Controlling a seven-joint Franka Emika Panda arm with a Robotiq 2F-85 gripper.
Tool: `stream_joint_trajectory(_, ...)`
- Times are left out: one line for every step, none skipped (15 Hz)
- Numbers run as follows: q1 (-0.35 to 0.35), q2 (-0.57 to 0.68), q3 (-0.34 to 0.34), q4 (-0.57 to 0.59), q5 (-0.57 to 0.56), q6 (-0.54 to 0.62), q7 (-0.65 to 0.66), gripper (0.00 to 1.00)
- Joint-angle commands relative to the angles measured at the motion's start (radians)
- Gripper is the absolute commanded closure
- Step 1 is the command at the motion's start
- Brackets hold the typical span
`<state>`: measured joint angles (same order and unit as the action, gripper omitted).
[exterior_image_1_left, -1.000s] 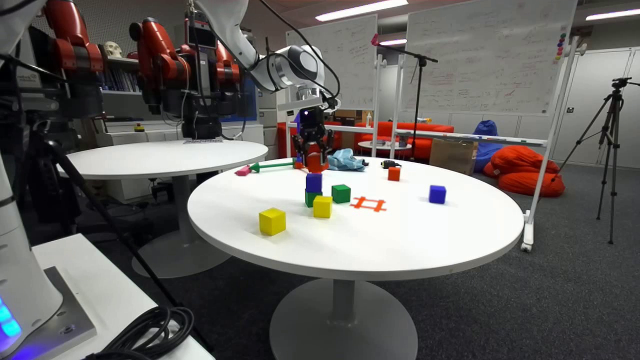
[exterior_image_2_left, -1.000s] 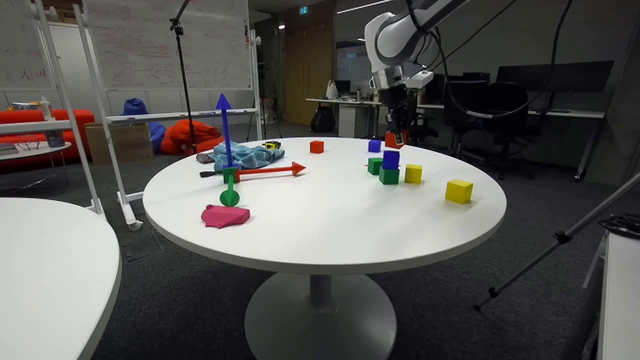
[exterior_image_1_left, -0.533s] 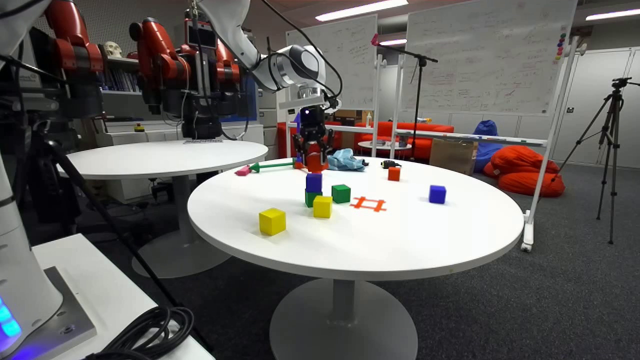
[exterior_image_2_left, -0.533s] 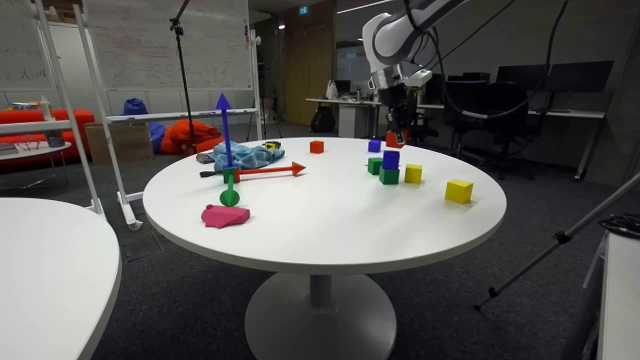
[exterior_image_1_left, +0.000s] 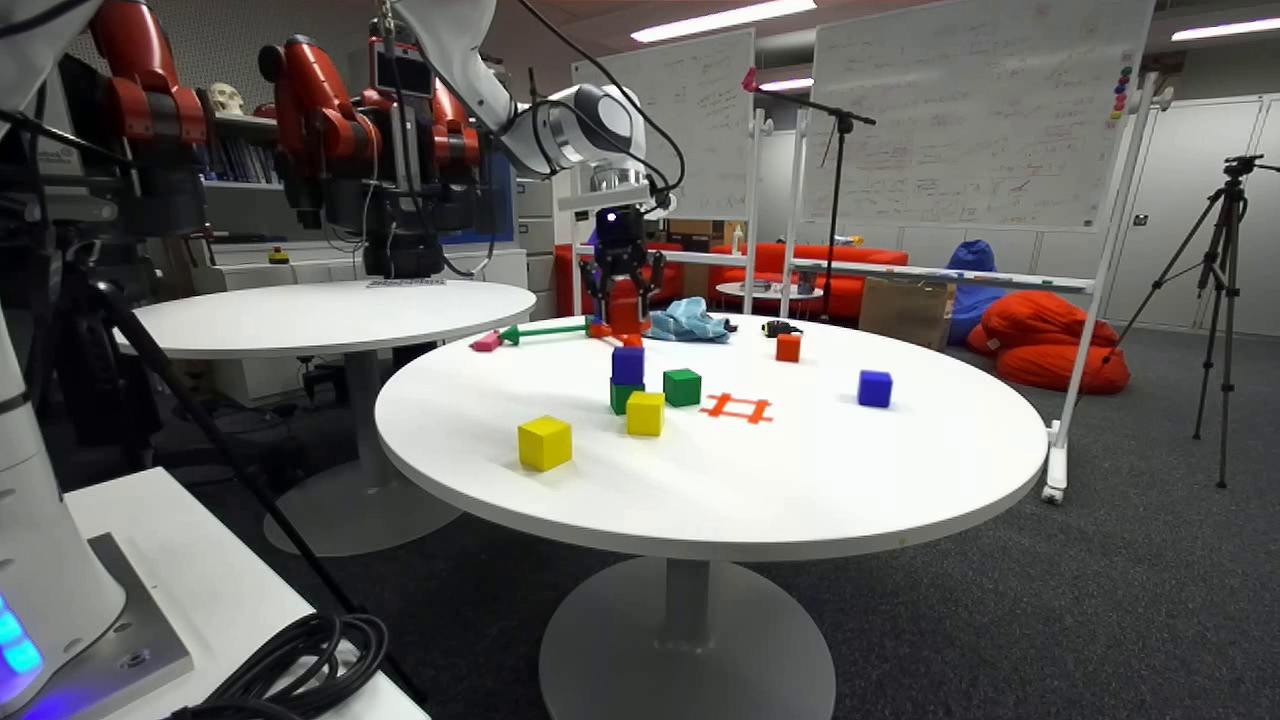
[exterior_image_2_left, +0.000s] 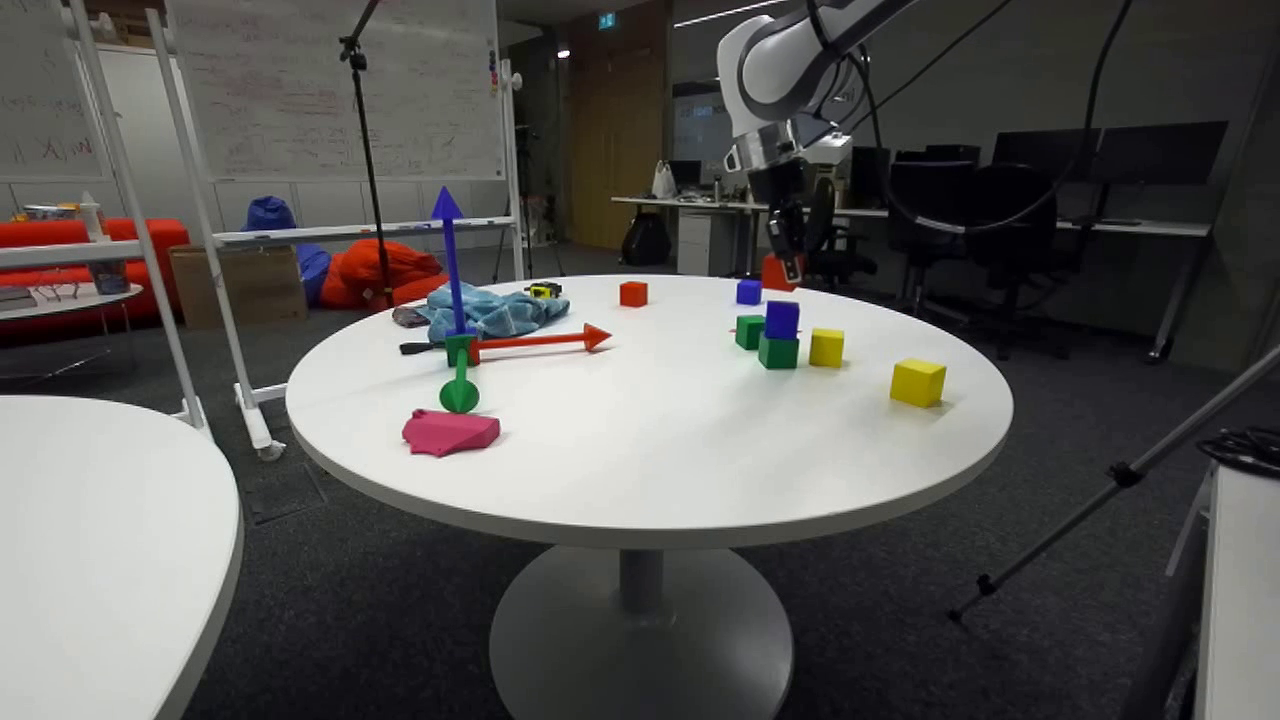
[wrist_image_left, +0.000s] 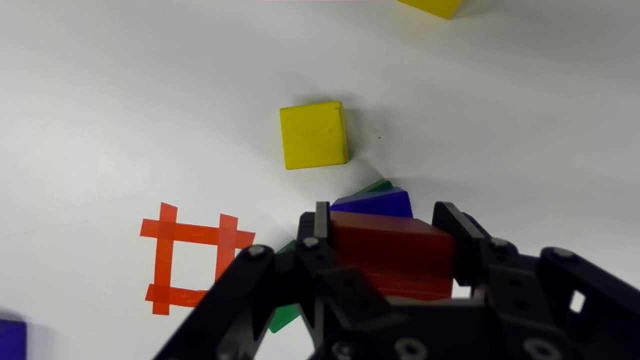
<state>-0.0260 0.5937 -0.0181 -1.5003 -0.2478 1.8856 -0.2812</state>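
Red block (wrist_image_left: 392, 247) pinched inside claw (wrist_image_left: 383, 219), above stacked blue cube (exterior_image_1_left: 628, 366)
Whiteboard writing (exterior_image_1_left: 690, 135), far from this cube, we cannot read.

1. Red block (wrist_image_left: 392, 250): smooth, kinda shiny, can't tell if wood or plastic
2. Gripper (wrist_image_left: 384, 220): mostly matt black, shiny metal-looking bolt heads (wrist_image_left: 256, 250)
3. Tabletop (exterior_image_2_left: 640, 440): smooth, soft sheen
4. Blue cloth (exterior_image_2_left: 508, 314): soft matt fabric
5. Red tape (wrist_image_left: 197, 233): thin, see-through-ish

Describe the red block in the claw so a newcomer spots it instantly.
Find the round white table bearing coloured cubes, then the white arm reaching over it. The red block is gripped in that arm's claw. Unlike the other red cube, resting on the table, it hangs in the air.
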Motion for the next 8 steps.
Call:
stream_joint_trajectory(-0.018,0.017,0.027,0.018,0.014,0.005,-0.087,0.71)
stream_joint_trajectory(-0.020,0.021,0.030,0.017,0.015,0.007,-0.100,0.71)
stream_joint_trajectory(-0.024,0.029,0.033,0.015,0.018,0.011,-0.116,0.71)
stream_joint_trajectory(-0.027,0.035,0.033,0.015,0.018,0.011,-0.125,0.71)
stream_joint_trajectory(-0.030,0.044,0.032,0.017,0.016,0.009,-0.133,0.71)
stream_joint_trajectory(-0.032,0.052,0.029,0.016,0.014,0.007,-0.140,0.71)
stream_joint_trajectory(-0.036,0.060,0.029,0.017,0.013,0.005,-0.146,0.71)
stream_joint_trajectory(-0.039,0.064,0.027,0.017,0.012,0.004,-0.150,0.71)
